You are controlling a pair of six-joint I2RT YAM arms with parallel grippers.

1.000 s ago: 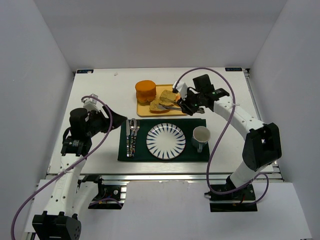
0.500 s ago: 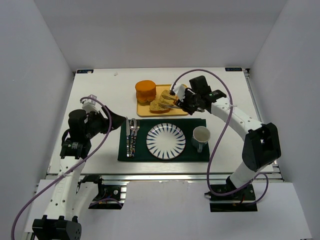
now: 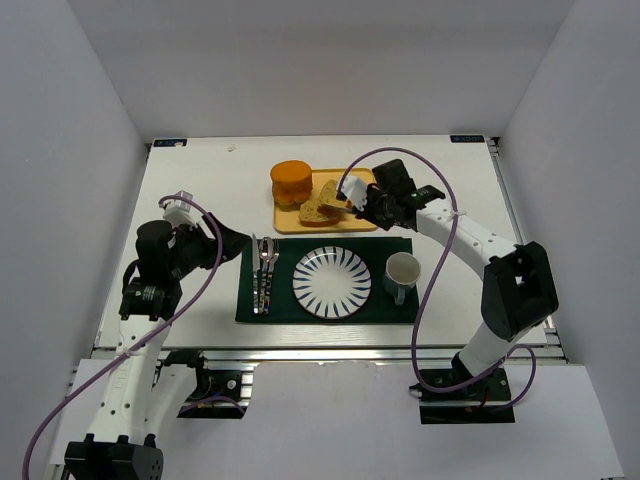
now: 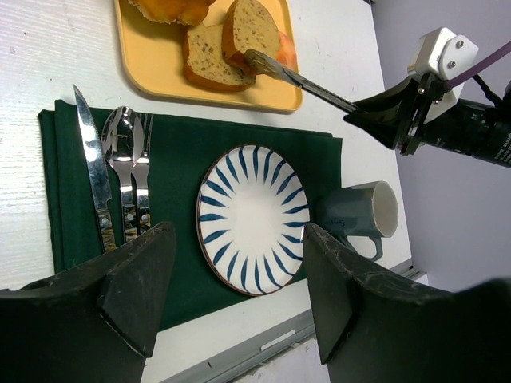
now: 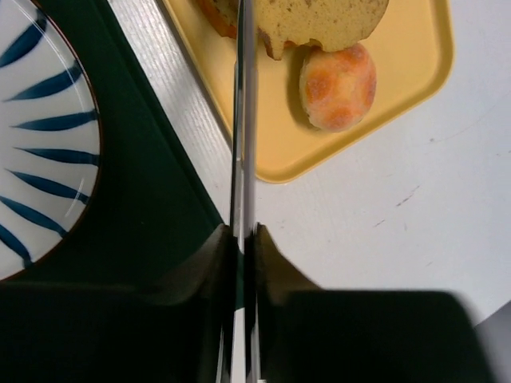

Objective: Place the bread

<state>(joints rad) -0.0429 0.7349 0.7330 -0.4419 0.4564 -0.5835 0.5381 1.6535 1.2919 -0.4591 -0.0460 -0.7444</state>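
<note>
Two tan bread slices lie on the yellow tray [image 3: 366,221]: one [image 3: 335,194] propped on edge, the other [image 3: 314,211] flatter beside it. My right gripper [image 3: 373,206] is shut on metal tongs [image 4: 297,77], whose arms are squeezed nearly together. Their tips reach the propped slice [image 4: 252,27] at its lower edge. In the right wrist view the tongs [image 5: 243,120] run up to the bread [image 5: 319,20]. My left gripper [image 3: 232,243] hangs open over the table's left side, holding nothing.
A blue-striped plate [image 3: 332,281] sits on a dark green mat [image 3: 250,305], with cutlery [image 3: 264,272] to its left and a mug [image 3: 402,272] to its right. On the tray there is also an orange bun stack [image 3: 291,183] and a small orange-pink ball [image 5: 338,86].
My right gripper has squeezed the tongs shut at the propped slice. The left arm has barely shifted.
</note>
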